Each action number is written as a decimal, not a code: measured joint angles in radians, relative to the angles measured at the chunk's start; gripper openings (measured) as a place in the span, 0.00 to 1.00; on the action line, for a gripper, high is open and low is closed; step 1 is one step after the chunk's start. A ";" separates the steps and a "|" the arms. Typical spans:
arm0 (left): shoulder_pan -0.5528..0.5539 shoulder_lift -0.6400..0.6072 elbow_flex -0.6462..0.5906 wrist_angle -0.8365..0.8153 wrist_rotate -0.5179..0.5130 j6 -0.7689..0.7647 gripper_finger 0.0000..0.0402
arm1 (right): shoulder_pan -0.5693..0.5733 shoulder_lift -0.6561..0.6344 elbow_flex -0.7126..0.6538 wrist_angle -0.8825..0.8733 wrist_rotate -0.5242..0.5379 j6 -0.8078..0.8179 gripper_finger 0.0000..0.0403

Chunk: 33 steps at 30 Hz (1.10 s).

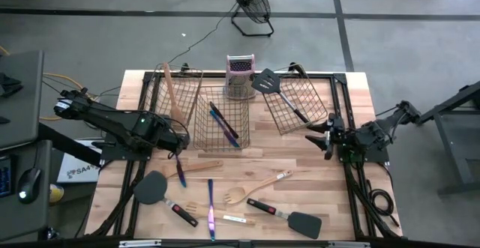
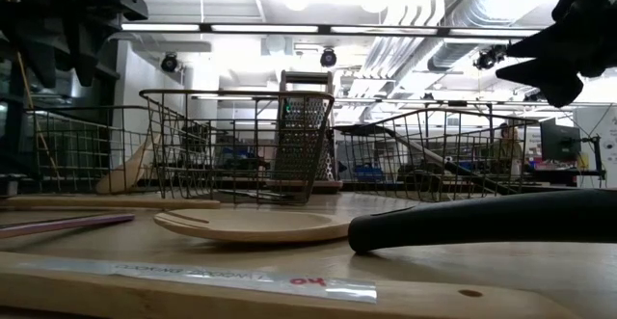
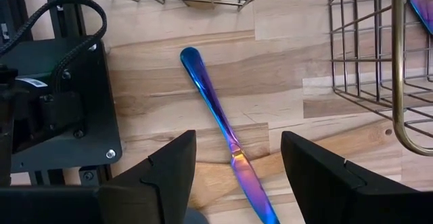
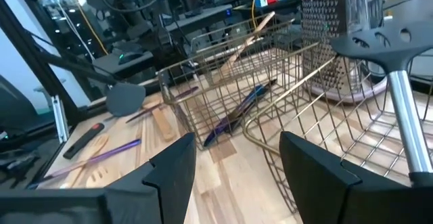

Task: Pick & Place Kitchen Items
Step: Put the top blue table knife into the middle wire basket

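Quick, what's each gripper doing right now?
Left gripper: open, empty, above the iridescent knife.
Right gripper: open, holding nothing.

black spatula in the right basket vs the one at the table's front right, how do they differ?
The basket spatula lies in the right wire basket, head propped over the rim; the front-right spatula lies flat on the bare table. The first's handle looks metallic, the second's red and black. Both have dark, broad heads, and neither gripper touches them.

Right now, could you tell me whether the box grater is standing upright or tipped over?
Upright. The grater stands on its base behind the middle basket in the low view; from above, its pink top faces the camera.
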 joint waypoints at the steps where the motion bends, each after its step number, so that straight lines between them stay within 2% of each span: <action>1: 0.000 0.000 0.000 0.000 0.000 0.000 0.53 | -0.003 0.000 0.000 0.007 -0.003 -0.007 0.51; 10: 0.000 0.000 0.000 0.000 -0.002 0.003 0.53 | -0.053 0.000 0.000 0.160 -0.112 -0.126 0.51; 18: 0.000 0.000 0.000 0.000 -0.001 -0.004 0.53 | -0.108 0.000 0.000 0.189 -0.259 -0.147 0.51; 24: 0.000 0.000 0.000 0.001 -0.001 -0.018 0.53 | -0.165 0.000 -0.001 0.164 -0.384 -0.164 0.51; 33: 0.000 0.001 0.000 0.006 -0.001 -0.057 0.53 | -0.254 0.000 -0.001 0.099 -0.500 -0.160 0.51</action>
